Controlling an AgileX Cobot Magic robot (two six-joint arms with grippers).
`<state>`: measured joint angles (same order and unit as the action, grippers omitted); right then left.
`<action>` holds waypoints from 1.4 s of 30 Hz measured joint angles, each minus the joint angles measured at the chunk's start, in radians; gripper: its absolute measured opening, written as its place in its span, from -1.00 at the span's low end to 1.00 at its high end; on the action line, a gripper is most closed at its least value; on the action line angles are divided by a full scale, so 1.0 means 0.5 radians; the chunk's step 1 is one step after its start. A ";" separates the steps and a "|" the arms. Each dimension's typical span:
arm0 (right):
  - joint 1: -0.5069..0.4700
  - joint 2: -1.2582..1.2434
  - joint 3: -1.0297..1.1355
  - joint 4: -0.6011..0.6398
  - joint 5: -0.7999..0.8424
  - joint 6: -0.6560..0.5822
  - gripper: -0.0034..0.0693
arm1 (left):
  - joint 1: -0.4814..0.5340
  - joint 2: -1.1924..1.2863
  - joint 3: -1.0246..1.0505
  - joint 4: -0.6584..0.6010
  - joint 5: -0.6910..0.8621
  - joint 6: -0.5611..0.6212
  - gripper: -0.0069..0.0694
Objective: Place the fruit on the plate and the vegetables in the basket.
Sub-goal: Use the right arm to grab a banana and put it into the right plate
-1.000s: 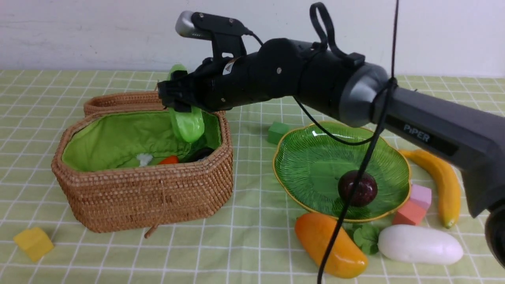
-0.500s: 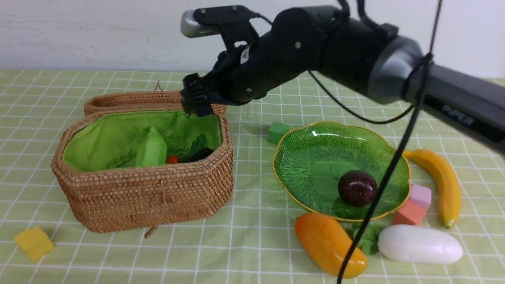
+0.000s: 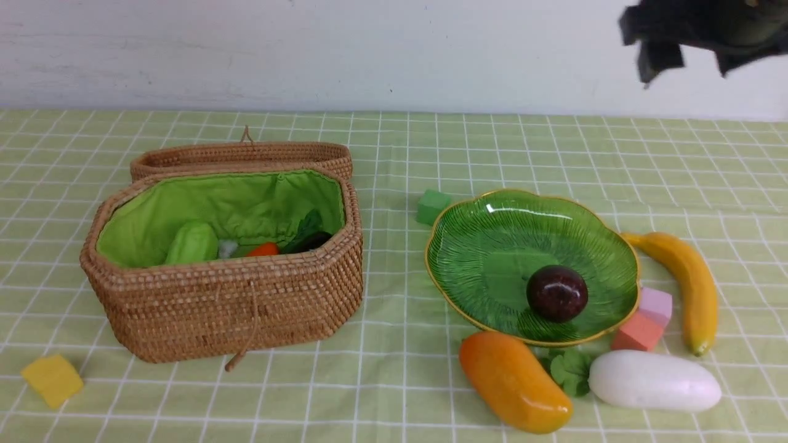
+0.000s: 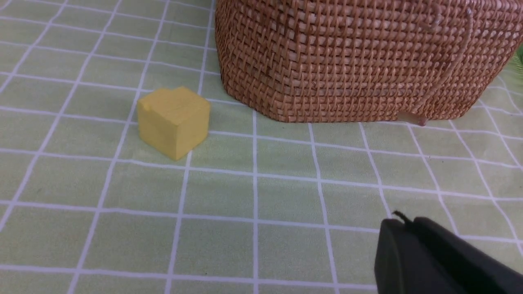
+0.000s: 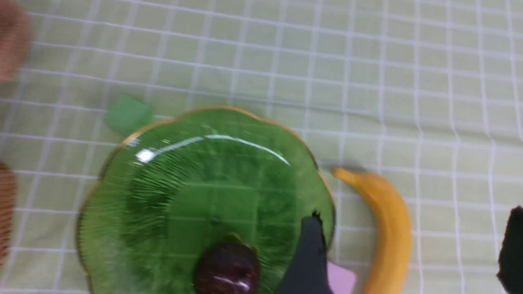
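The wicker basket [image 3: 234, 307] stands open at the left. In it lie the light-green gourd [image 3: 192, 243], the red-orange piece [image 3: 265, 249] and a dark end of the eggplant [image 3: 317, 239]. The green plate [image 3: 492, 246] holds the maroon ball [image 3: 556, 293]. The banana [image 3: 686, 283] lies right of the plate. The mango [image 3: 514, 381], leaf sprig [image 3: 569, 369] and white oval [image 3: 654, 380] lie in front of it. My right gripper [image 3: 689, 49] is high at the top right, open and empty, above the banana [image 5: 388, 228] and plate [image 5: 184, 175]. My left gripper [image 4: 402, 222] is shut and empty, low near the basket [image 4: 355, 61].
The basket lid [image 3: 240, 157] lies behind the basket. Foam cubes lie about: a green one [image 3: 433, 206] left of the plate, pink [image 3: 656, 306] and coral [image 3: 637, 332] ones between plate and banana, and a yellow one [image 3: 52, 379] at the front left, also in the left wrist view [image 4: 173, 120].
My right gripper let go of the light-green gourd over the basket, then swung up and far to the right. The gourd now lies inside the basket.
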<state>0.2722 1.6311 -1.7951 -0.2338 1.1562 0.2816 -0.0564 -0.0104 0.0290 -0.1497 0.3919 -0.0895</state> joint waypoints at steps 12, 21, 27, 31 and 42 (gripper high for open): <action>-0.367 -0.172 1.345 0.746 -0.560 0.027 0.66 | 0.000 0.000 0.000 0.000 0.000 0.000 -0.77; -0.500 -0.090 1.386 0.322 -1.015 0.145 0.66 | 0.000 0.000 0.000 0.000 0.000 0.000 -0.77; -0.561 0.111 1.367 0.137 -1.214 0.161 0.66 | 0.000 0.000 0.000 0.000 0.000 0.000 -0.77; -0.591 0.267 1.365 0.113 -1.288 0.193 0.65 | 0.000 0.000 0.000 0.000 0.000 0.000 -0.77; -0.606 0.534 1.344 0.113 -1.384 0.373 0.15 | 0.000 0.000 0.000 0.000 0.000 0.000 -0.77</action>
<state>-0.0308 1.8980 -1.1231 -0.1773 0.4640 0.4680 -0.0564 -0.0104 0.0290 -0.1497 0.3919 -0.0895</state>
